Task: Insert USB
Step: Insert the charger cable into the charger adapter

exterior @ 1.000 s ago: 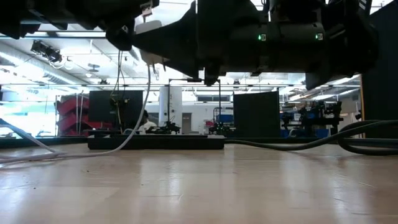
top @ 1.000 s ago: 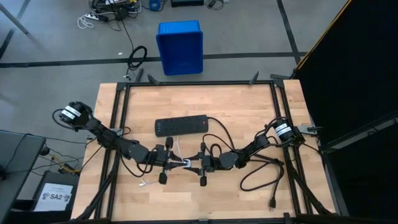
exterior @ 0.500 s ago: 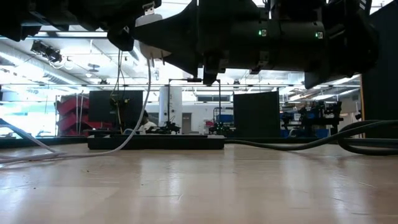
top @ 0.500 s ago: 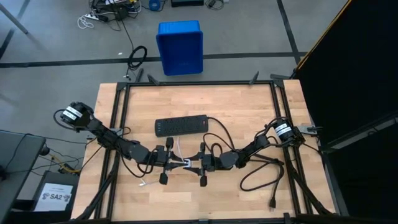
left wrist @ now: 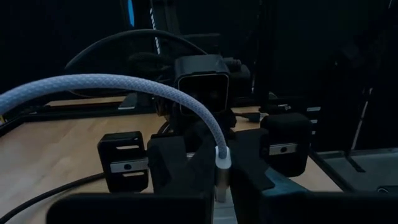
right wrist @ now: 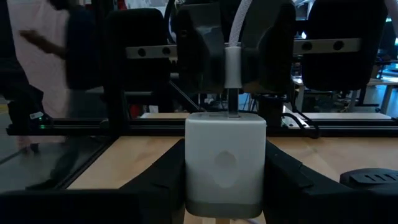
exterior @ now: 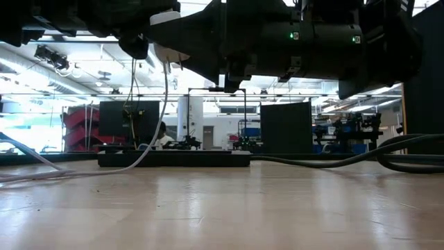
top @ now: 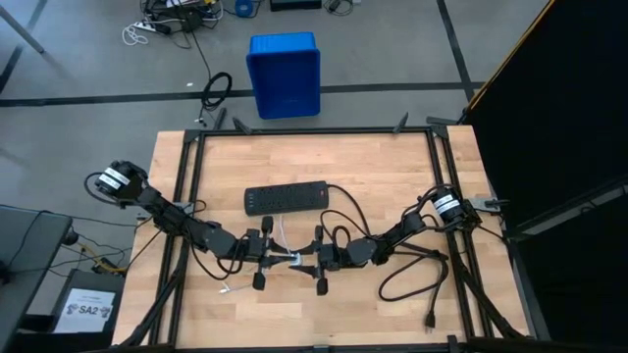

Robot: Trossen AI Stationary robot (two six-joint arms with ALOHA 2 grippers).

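Both grippers meet nose to nose above the table's middle. My left gripper (top: 271, 257) is shut on the USB, a whitish-grey braided cable (left wrist: 118, 84) with a pale plug (right wrist: 232, 65). My right gripper (top: 312, 258) is shut on a small white cube adapter (right wrist: 225, 163). The plug's metal tip (right wrist: 232, 102) reaches the adapter's upper face; how deep it goes cannot be seen. Behind the left gripper the cable arches up, then hangs down to the table (exterior: 161, 118). My left gripper pinches the USB's plug sleeve (left wrist: 222, 160) between its two fingers, coming level from the table's left, the fingers lying across the plug. The plug is clear of the table and points straight down at the adapter. My right gripper pinches the white adapter by its two opposite sides (right wrist: 189, 168) between its two fingers, coming level from the table's right. The adapter is clear of the table, and its face with the port is turned up.
A black power strip (top: 285, 199) lies beyond the grippers, toward the far edge. Its thick black cord (top: 410, 282) loops over the table's right half beneath the right arm. A blue bin (top: 285, 74) stands on the floor past the far edge.
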